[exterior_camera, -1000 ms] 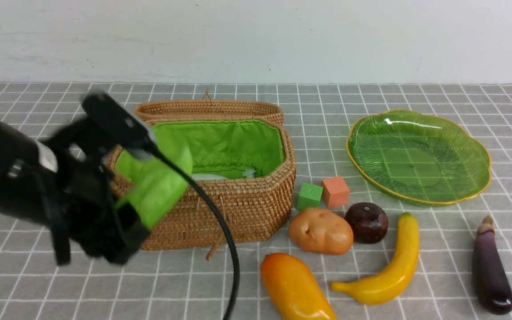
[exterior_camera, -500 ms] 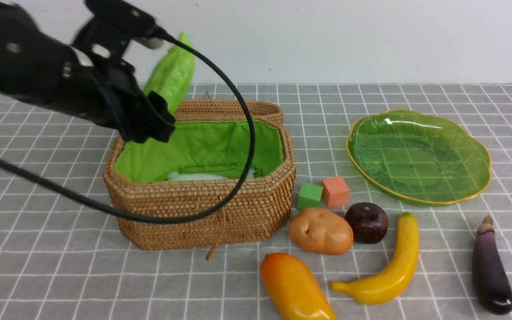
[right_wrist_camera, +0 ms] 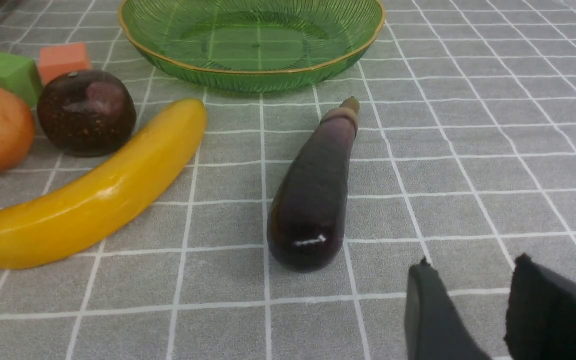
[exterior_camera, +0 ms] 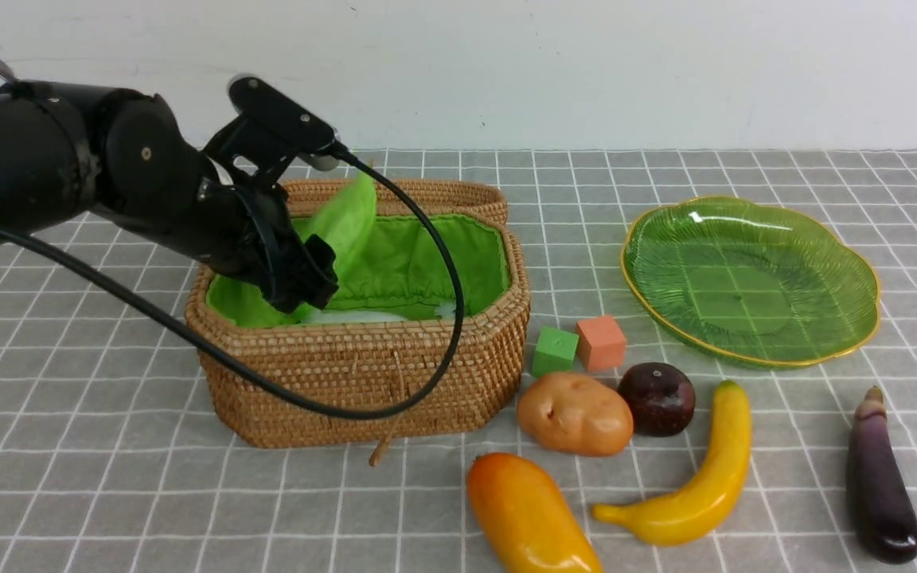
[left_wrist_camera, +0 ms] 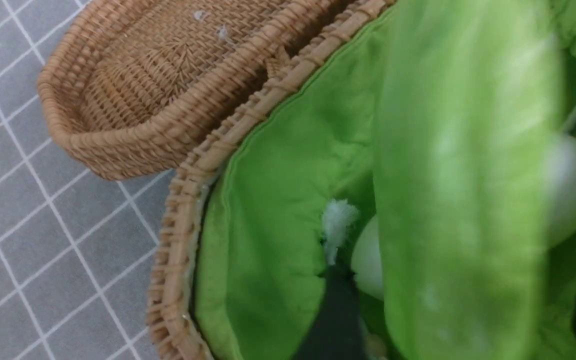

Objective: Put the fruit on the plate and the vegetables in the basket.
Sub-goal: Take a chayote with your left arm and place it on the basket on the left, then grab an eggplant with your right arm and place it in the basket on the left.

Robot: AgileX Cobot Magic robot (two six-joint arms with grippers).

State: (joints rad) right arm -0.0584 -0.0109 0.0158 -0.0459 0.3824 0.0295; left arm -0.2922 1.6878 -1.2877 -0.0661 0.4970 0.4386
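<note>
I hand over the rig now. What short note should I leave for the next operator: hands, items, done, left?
Left hand: over the basket with the cucumber; it is opening and letting it go.
Right hand: open, empty, near the eggplant.
Done: radish lies in the basket.
Left: cucumber, potato, eggplant to the basket; mango, banana, dark round fruit to the plate, which holds nothing yet.

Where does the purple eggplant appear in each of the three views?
Front view: eggplant lies low at the far right.
Left wrist view: not in it.
Right wrist view: eggplant lies mid-picture, stem pointing away.
Shared landmark: the green plate, beyond the eggplant's stem end in front and right wrist views.
</note>
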